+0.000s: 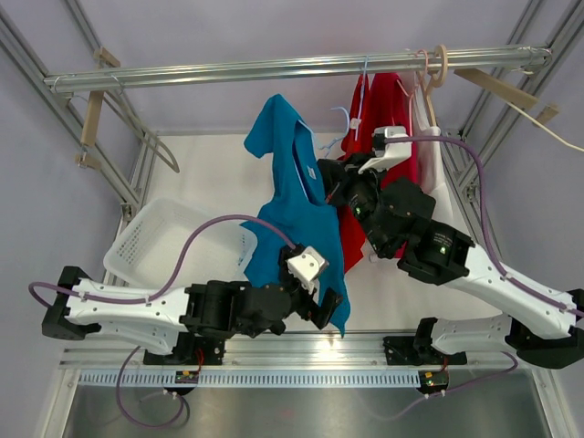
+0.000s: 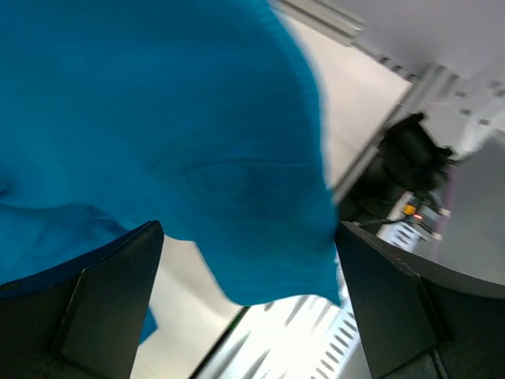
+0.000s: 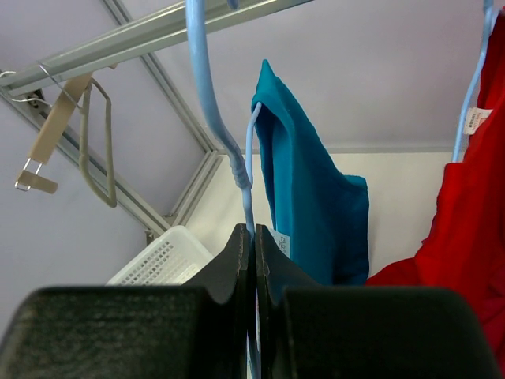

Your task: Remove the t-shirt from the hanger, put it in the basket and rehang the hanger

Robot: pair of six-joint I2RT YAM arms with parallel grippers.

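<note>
- Two hands share the work on the teal-blue cotton t-shirt [image 1: 297,205], which hangs bunched from a thin pale-blue hanger [image 3: 209,95].
- The right hand [image 3: 252,260], just beside the t-shirt's upper part, is pinched fully closed on the hanger's stem, probably to steady it.
- The left hand [image 2: 248,300], at the t-shirt's lower hem, gapes wide and grips nothing. The cloth hangs between its fingers, so it seems poised to pull down.

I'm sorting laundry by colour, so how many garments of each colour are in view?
Blue t-shirt: 1
Red garment: 1
White garment: 1
Total: 3
</note>
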